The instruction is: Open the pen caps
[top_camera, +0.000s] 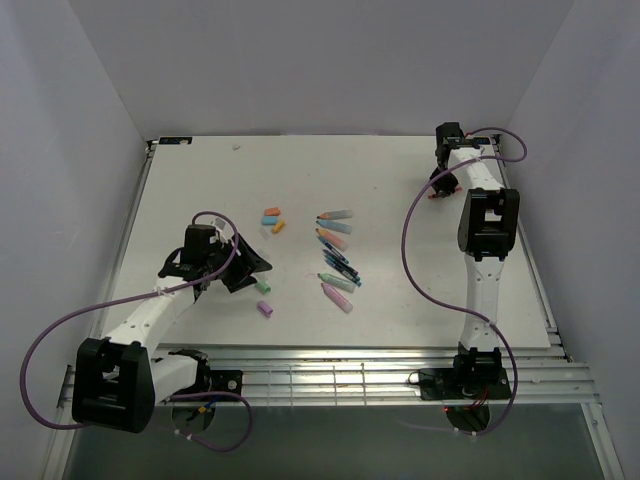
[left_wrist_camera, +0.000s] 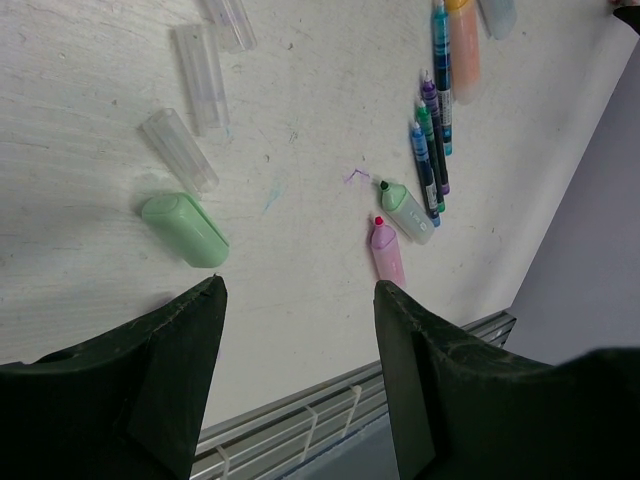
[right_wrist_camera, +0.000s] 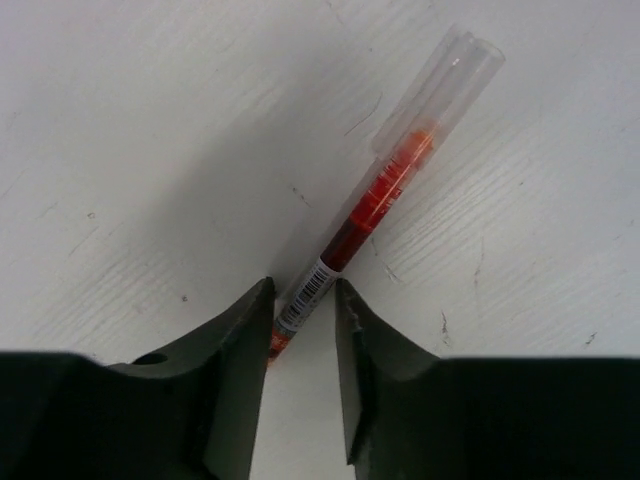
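Well back from the clear cap (right_wrist_camera: 440,90), the orange pen (right_wrist_camera: 345,235) is about to be pinched by the right gripper (right_wrist_camera: 303,285); the cap should be pulled straight off by the spread left gripper (left_wrist_camera: 300,283).

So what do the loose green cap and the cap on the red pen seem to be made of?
The green cap looks like opaque pastel plastic: smooth, moulded, softly shiny, rounded edges. The clear cap on the red pen seems glossy transparent plastic: the orange tip shows through it and highlights run along it.

Pen (right_wrist_camera: 350,225) glossy plastic, cap (right_wrist_camera: 440,85) clear; table (right_wrist_camera: 150,120) matt, scuffed.
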Controlling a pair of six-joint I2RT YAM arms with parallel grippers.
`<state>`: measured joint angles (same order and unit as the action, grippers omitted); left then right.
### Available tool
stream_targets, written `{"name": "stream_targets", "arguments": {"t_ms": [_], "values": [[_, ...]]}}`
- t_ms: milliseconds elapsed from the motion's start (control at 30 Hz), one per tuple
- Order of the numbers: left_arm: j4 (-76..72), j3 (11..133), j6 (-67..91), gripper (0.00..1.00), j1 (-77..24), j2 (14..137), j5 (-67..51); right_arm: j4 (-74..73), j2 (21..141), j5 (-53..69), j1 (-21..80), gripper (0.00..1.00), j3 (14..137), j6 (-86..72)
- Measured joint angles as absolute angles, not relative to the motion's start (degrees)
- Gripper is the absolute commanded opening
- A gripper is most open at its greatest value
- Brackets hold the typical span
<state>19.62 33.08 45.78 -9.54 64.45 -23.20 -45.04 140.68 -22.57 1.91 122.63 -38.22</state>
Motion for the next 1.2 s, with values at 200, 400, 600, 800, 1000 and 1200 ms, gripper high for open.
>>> {"name": "stream_targets", "arguments": {"t_ms": [200, 400, 600, 800, 1000, 1200], "values": [[21.2, 33.5, 45.2, 0.71, -9.5, 64.2, -23.2, -45.1, 140.1, -21.9, 1.8, 0.1, 121.6, -37.5], [24.3, 35.3, 44.8, 0.7, -9.5, 63.1, -23.2, -44.5, 137.0, -20.3, 1.6, 0.08, 116.7, -36.6], [27.9, 40.2, 45.7, 0.71, -9.5, 63.5, -24.9, -47.7, 132.1, -15.7, 2.0, 0.08, 111.4, -30.5], [28.5, 46.2, 49.8, 0.71, -9.5, 69.6, -29.3, -49.3, 117.3, -7.8, 9.2, 0.08, 103.4, -23.0], [28.8, 51.3, 53.8, 0.72, -9.6, 74.5, -32.6, -48.0, 100.6, 4.8, 23.7, 0.08, 92.6, -17.9], [29.0, 52.7, 55.8, 0.72, -9.6, 74.5, -34.5, -46.5, 96.3, 19.1, 35.1, 0.08, 81.8, -15.9]]}}
